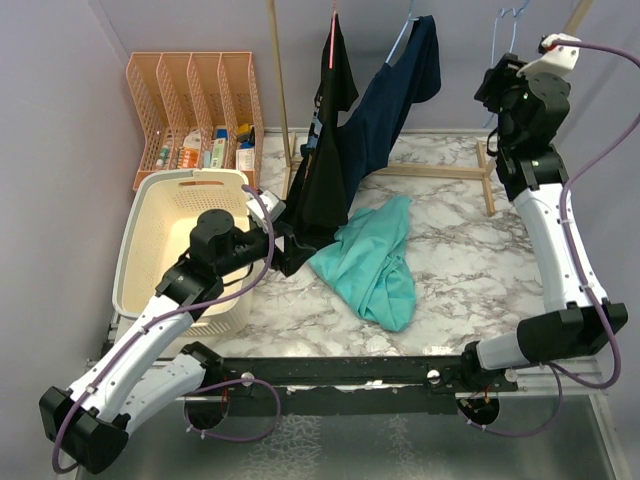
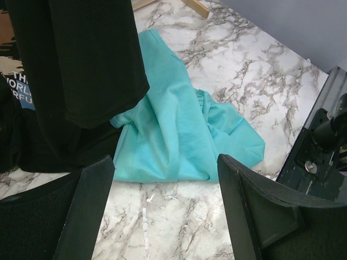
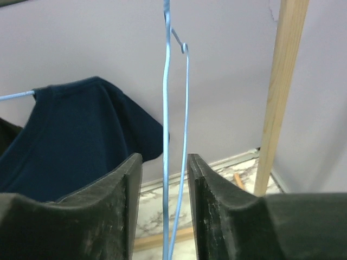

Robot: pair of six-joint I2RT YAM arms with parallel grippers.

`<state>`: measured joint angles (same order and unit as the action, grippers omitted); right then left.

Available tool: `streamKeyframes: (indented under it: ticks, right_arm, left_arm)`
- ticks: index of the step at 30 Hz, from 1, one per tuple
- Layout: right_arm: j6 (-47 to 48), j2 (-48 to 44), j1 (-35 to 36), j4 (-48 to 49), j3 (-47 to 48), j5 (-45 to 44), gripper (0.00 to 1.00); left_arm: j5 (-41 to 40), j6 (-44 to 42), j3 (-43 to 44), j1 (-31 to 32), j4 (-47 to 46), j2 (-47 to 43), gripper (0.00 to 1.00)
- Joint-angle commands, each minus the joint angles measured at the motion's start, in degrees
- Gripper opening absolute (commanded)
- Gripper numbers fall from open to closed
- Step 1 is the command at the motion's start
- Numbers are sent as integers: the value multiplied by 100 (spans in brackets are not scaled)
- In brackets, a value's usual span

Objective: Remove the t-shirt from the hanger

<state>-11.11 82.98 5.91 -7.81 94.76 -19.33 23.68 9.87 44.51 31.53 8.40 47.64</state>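
A navy t-shirt (image 1: 395, 100) hangs on a blue hanger from the wooden rack; it also shows in the right wrist view (image 3: 70, 135). A black t-shirt (image 1: 328, 160) hangs beside it on a red hanger. A teal t-shirt (image 1: 375, 262) lies crumpled on the marble table, off any hanger. My right gripper (image 3: 164, 162) is raised high at the rack, and its open jaws straddle the wires of a bare blue hanger (image 3: 166, 108) without touching them. My left gripper (image 2: 165, 162) is open and empty, well above the table, with the black shirt's hem (image 2: 76, 70) and the teal shirt (image 2: 173, 130) just ahead of it.
A cream laundry basket (image 1: 140, 250) stands left of my left arm. An orange file rack (image 1: 195, 100) with small items sits at the back left. The rack's wooden posts (image 1: 280, 90) and right post (image 3: 279, 97) stand near the hangers.
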Motion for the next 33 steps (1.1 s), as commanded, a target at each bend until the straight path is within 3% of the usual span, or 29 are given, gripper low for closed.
streamKeyframes:
  ticks: [1, 2, 6, 8, 16, 23, 26, 29, 33]
  right_arm:
    - [-185, -860, -22, -214, -569, 201, 68]
    - [-209, -1052, -20, -322, -704, 228, 80]
    - [-471, -2031, -20, -858, -1509, 283, 89]
    - [-713, -2583, -20, -1086, -2057, 414, 100]
    - [-1275, -4579, -20, -2252, -3642, 1473, 100]
    - [-1314, -5728, -20, -2813, -4424, 2158, 100]
    - [-1386, -5875, -20, -2979, -4480, 2173, 100]
    - [-1425, -5940, -20, -3029, -4445, 2208, 99]
    - [-1500, -6016, -27, -3041, -4473, 2125, 99]
  left_arm:
    - [188, -28, 7, 11, -104, 54, 81]
    - [216, -20, 7, 11, -111, 75, 82]
    - [342, 169, -23, 15, -255, 174, 83]
    - [459, 329, -53, 12, -374, 295, 83]
    - [361, 872, 85, 319, -550, 1080, 81]
    - [-1189, 763, 691, 1645, -245, 2116, 81]
    - [-1904, 823, 1092, 1882, -113, 2806, 86]
    - [-2560, 940, 1620, 2032, 35, 3535, 99]
    - [-3330, 954, 2402, 2317, 328, 4451, 99]
